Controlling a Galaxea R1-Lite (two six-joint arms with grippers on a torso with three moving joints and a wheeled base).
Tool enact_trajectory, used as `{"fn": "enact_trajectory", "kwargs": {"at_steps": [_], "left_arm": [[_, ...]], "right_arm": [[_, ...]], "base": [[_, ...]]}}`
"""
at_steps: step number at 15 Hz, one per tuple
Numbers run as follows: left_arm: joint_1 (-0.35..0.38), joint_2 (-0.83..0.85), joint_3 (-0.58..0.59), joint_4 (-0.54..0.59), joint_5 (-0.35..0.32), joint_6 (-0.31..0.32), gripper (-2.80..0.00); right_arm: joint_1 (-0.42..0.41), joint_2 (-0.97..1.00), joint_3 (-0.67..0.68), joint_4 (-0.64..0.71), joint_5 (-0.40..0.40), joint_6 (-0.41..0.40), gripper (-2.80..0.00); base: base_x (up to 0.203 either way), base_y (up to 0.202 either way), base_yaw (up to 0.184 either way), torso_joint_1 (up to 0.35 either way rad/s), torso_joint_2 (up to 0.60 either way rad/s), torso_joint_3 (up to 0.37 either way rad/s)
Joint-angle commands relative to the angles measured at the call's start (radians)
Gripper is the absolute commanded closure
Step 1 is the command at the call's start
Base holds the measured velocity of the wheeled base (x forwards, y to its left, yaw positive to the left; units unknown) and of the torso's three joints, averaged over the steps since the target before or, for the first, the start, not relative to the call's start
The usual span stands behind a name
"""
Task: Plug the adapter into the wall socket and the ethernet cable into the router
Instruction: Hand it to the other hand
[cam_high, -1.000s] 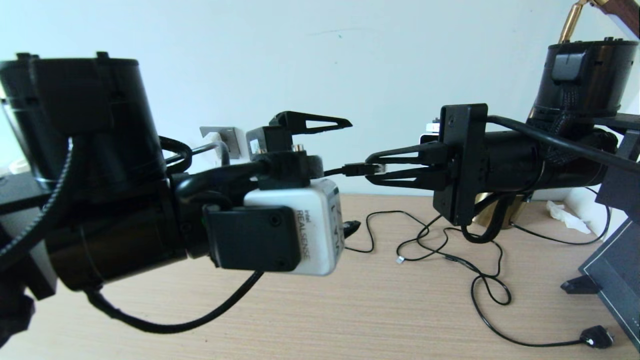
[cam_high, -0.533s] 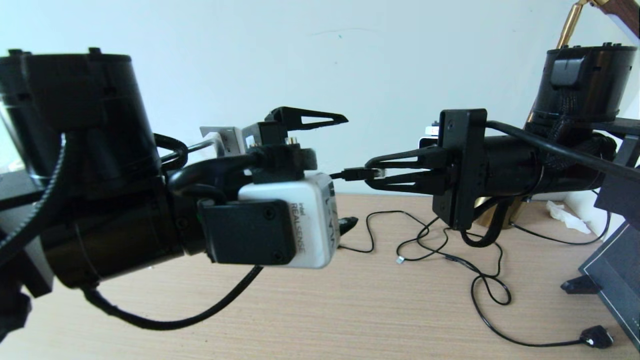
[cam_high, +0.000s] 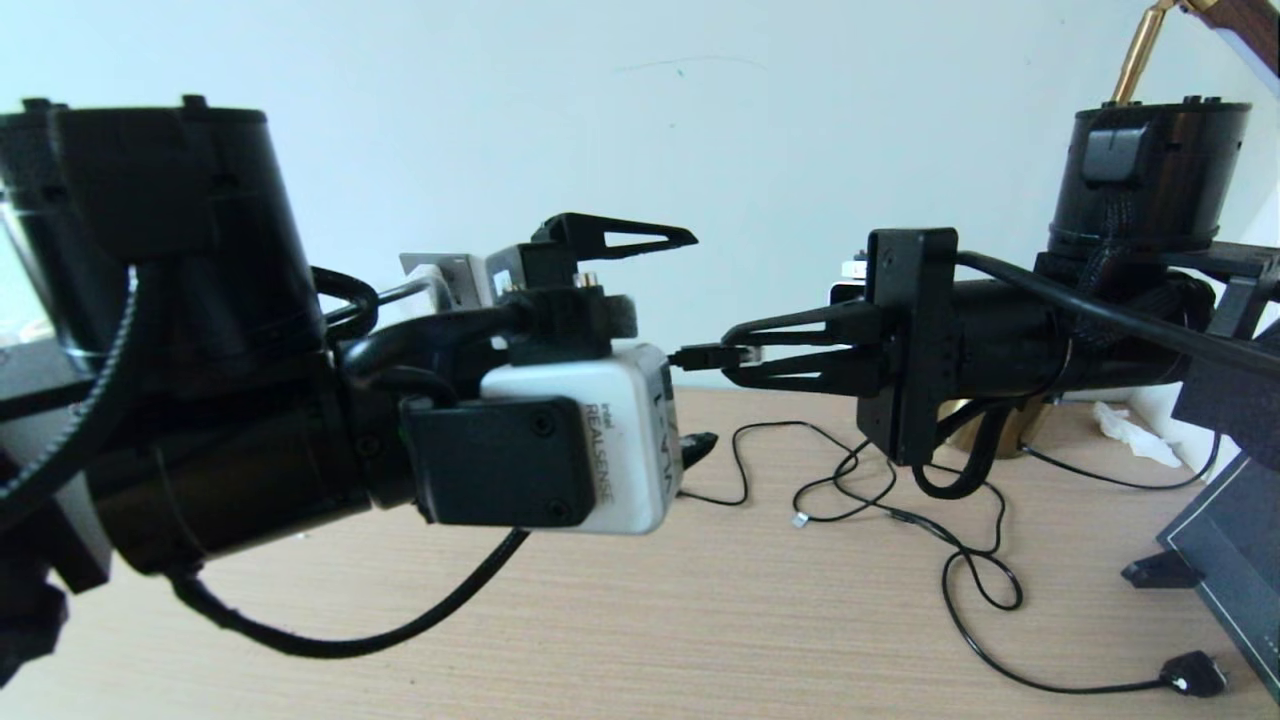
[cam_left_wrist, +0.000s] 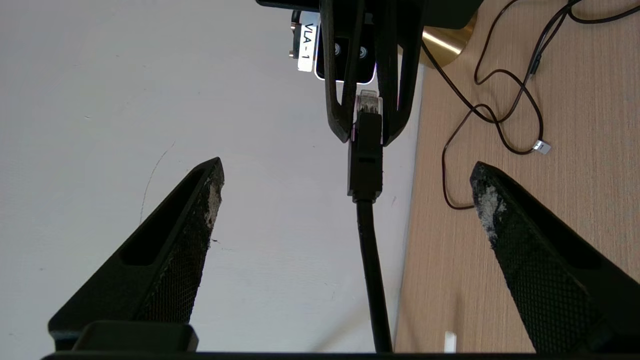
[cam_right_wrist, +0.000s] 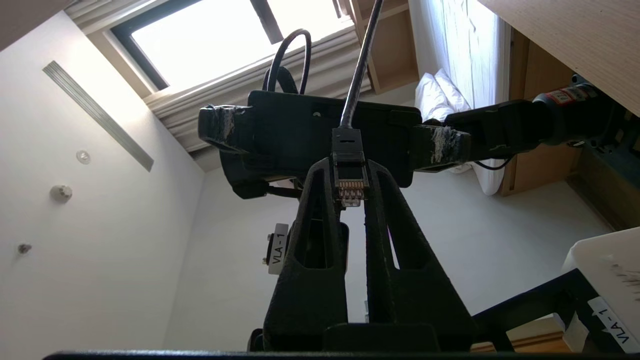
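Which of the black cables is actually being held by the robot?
The ethernet cable with the clear clip plug: the right gripper pinches its end in mid-air. The other thin black cables lie loose on the wooden table.

I see the ethernet cable lifted above the desk, its clear clip plug pinched between my right gripper's closed fingertips, gold contacts showing. Its black boot and cord run level toward my left gripper, passing midway between its spread fingers without touching either. A grey plate on the wall behind my left arm may be the wall socket.
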Motion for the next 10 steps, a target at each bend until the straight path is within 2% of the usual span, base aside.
{"fn": "enact_trajectory", "kwargs": {"at_steps": [1, 2, 10], "left_arm": [[0.0, 0.002, 0.004, -0.007, -0.001, 0.007, -2.8], [0.0, 0.002, 0.005, -0.007, -0.001, 0.007, 0.0], [0.0, 0.008, 0.017, -0.007, -0.001, 0.009, 0.0]], "right_arm": [[0.0, 0.003, 0.001, -0.002, 0.006, 0.009, 0.0], [0.0, 0.003, 0.001, -0.002, 0.006, 0.009, 0.0], [0.002, 0.0, -0.001, -0.002, 0.006, 0.011, 0.0]], "base": [[0.0, 0.0, 0.0, 0.0, 0.0, 0.0], [0.0, 0.0, 0.0, 0.0, 0.0, 0.0], [0.0, 0.0, 0.0, 0.0, 0.0, 0.0]]}}
